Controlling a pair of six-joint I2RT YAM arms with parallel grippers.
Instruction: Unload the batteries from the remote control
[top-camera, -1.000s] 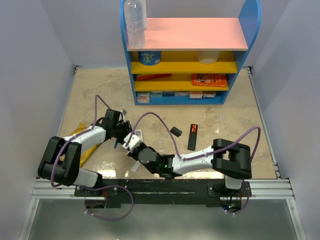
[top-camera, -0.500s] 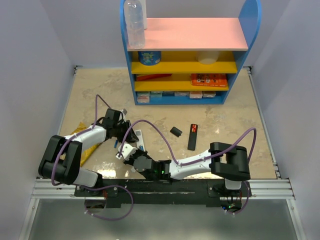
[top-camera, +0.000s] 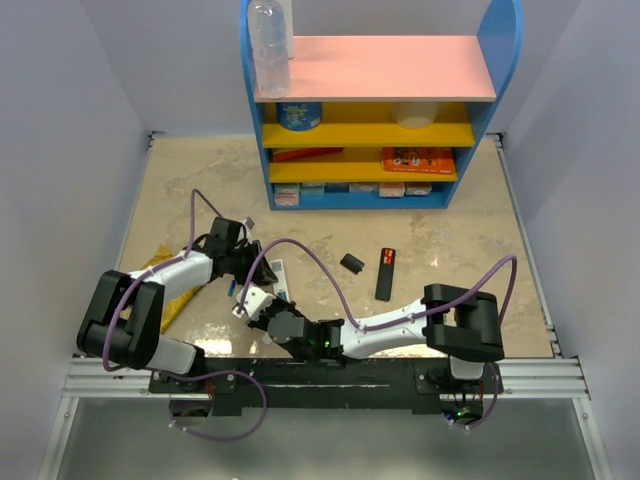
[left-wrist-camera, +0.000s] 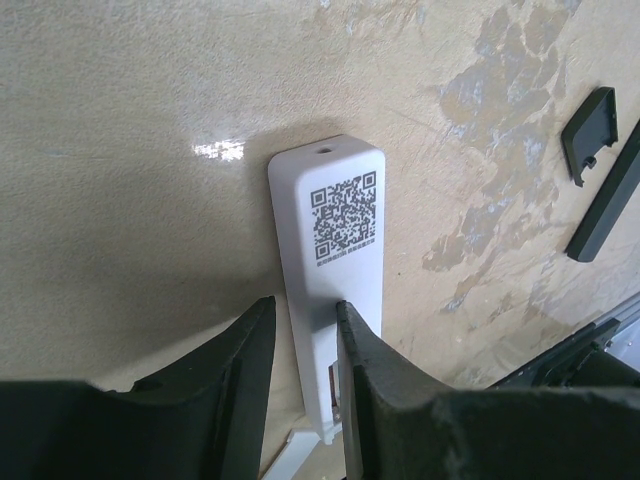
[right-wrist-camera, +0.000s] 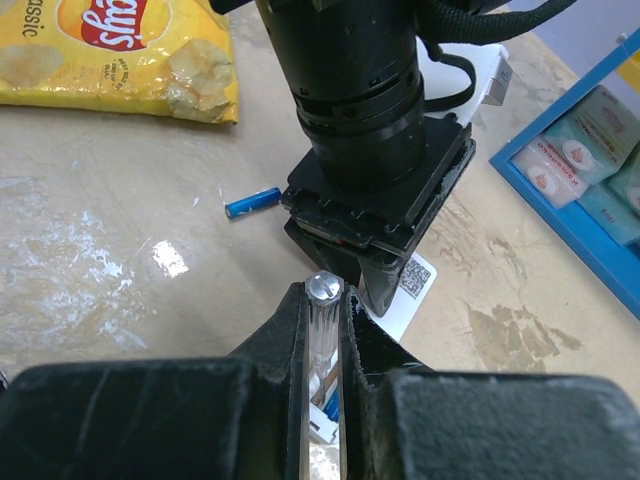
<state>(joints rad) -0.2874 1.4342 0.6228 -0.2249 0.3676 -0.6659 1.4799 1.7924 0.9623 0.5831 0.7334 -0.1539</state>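
Note:
A white remote (left-wrist-camera: 340, 230) lies with its QR label up, also seen in the top view (top-camera: 277, 272). My left gripper (left-wrist-camera: 300, 305) (top-camera: 258, 268) straddles the remote's left edge, jaws close together, one finger (left-wrist-camera: 352, 380) resting on it. A blue battery (left-wrist-camera: 331, 385) shows in the open end by that finger. My right gripper (right-wrist-camera: 324, 300) (top-camera: 258, 304) is shut on the long thin grey stick (right-wrist-camera: 324, 288), which points down at the remote's open end, where the blue battery (right-wrist-camera: 325, 400) peeks out. A loose blue battery (right-wrist-camera: 252, 202) lies on the table.
A black remote (top-camera: 386, 272) and a black cover (top-camera: 351, 262) lie to the right on the table. A yellow chips bag (top-camera: 165, 280) lies by the left arm. A blue shelf unit (top-camera: 370, 110) stands at the back.
My right gripper moved slightly with the stick, at the near end of the white remote. The left gripper stayed on the remote.

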